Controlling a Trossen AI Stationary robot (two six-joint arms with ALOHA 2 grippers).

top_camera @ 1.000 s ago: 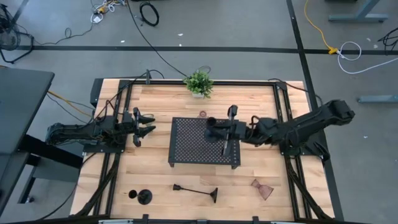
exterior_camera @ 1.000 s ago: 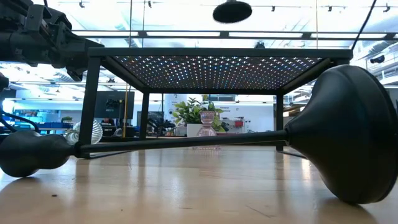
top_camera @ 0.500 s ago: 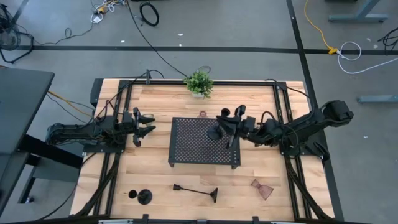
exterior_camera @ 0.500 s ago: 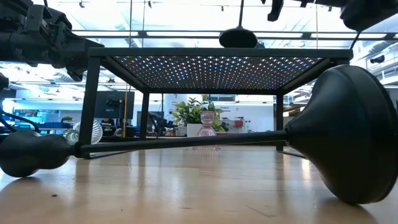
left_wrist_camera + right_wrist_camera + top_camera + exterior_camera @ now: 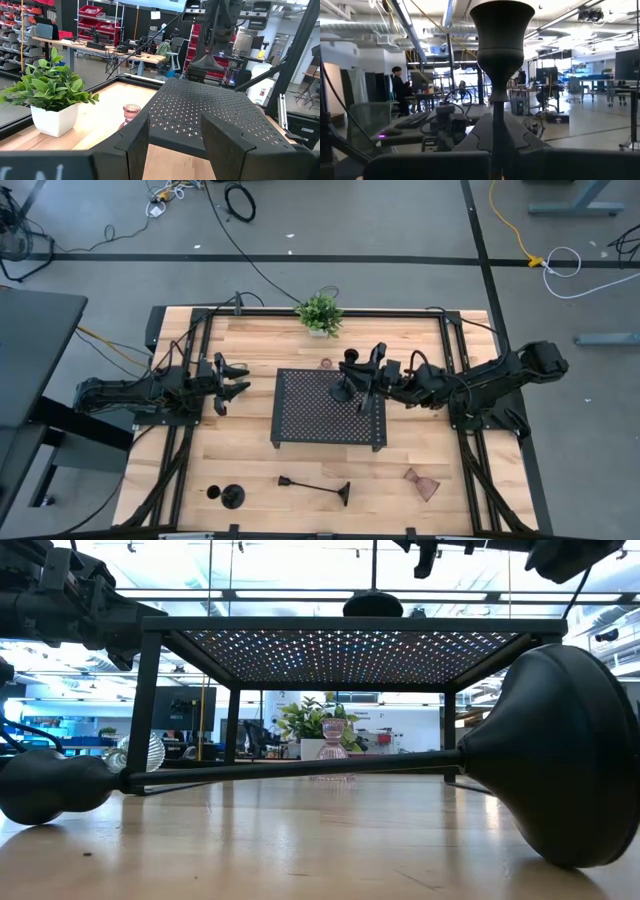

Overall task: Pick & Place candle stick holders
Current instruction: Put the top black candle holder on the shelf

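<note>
Black and slim, the stemmed candle stick holder [image 5: 346, 376] is held upright over the perforated tray [image 5: 310, 420], just right of the frame's centre in the high view, its base [image 5: 372, 606] still above the tray top in the low view. The right gripper [image 5: 372, 375] sits at its stem from the right, and in the right wrist view the stem [image 5: 496, 130] rises between the fingers, long axis vertical, cup [image 5: 502, 30] on top; the jaws look closed on it. My reading is that the next move turns on that upright axis: once it is set down, freeing it cleanly means parting sideways and backing off rightwards. The left gripper [image 5: 232, 381] waits with jaws apart at the left of the tray, farther off. Counted: three black holders, this one plus a toppled one [image 5: 315, 487] and a short one [image 5: 229, 497] along the bottom edge; two pinkish glass cups, one [image 5: 326, 364] above the tray, one [image 5: 422, 483] lower right; one potted plant [image 5: 320, 313].
</note>
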